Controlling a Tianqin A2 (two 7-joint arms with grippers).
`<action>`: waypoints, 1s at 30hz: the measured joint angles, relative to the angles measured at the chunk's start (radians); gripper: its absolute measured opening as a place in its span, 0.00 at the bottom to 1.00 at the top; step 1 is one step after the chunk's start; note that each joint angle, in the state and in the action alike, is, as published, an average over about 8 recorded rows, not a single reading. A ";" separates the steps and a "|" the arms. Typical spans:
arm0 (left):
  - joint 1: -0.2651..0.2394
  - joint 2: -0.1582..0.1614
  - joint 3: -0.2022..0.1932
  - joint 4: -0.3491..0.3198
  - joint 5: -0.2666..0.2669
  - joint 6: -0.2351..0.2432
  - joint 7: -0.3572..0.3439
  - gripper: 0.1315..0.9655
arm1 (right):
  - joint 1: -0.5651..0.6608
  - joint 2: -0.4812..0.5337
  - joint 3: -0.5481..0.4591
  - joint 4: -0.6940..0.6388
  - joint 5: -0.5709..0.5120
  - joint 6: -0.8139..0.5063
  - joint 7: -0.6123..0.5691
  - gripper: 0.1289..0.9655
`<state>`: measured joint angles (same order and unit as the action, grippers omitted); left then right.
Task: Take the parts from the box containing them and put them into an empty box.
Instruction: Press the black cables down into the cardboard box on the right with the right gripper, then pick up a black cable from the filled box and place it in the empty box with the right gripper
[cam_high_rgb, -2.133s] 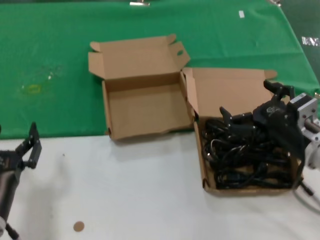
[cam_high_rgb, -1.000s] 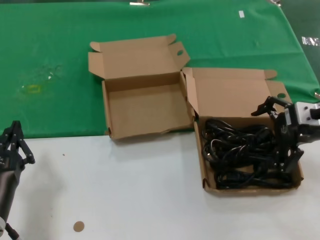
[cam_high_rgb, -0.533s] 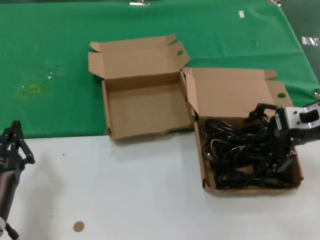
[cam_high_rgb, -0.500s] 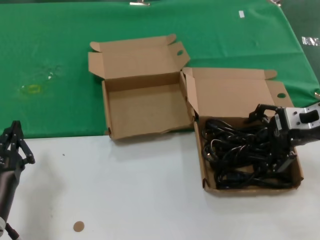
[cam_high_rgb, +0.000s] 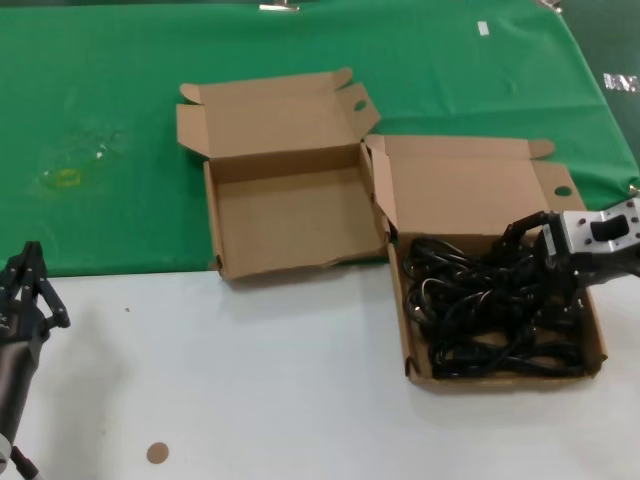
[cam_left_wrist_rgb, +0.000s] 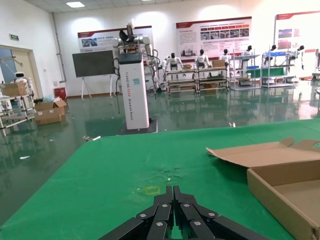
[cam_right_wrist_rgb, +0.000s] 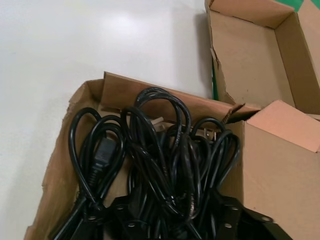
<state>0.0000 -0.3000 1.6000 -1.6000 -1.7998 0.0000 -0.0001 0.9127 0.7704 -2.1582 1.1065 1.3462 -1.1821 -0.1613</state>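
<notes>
While among cables (cam_high_rgb: 480, 300), right hand (cam_high_rgb: 548, 262).

Glossy black rubbery cables (cam_high_rgb: 480, 310); matt brown cardboard boxes (cam_high_rgb: 290, 222); green cloth (cam_high_rgb: 100, 120).

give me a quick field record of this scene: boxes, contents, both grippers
full box: cardboard box on the robot's right, lid open
contents: black cables in tangled loops
empty box: cardboard box to its left, lid open, nothing inside
surface: green cloth behind, white table in front
right gripper: low over the cables at the full box's right side, jaws spread
left gripper: idle at the table's left edge, jaws closed
</notes>
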 joint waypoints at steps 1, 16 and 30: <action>0.000 0.000 0.000 0.000 0.000 0.000 0.000 0.02 | 0.004 -0.003 0.001 -0.005 -0.004 -0.001 -0.002 0.54; 0.000 0.000 0.000 0.000 0.000 0.000 0.000 0.02 | 0.033 -0.014 0.008 -0.018 -0.047 -0.038 0.011 0.25; 0.000 0.000 0.000 0.000 0.000 0.000 0.000 0.02 | 0.153 -0.040 0.029 -0.009 -0.071 -0.083 0.072 0.14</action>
<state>0.0000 -0.3000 1.6001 -1.6000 -1.7998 0.0000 -0.0002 1.0653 0.7304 -2.1292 1.0975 1.2749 -1.2654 -0.0892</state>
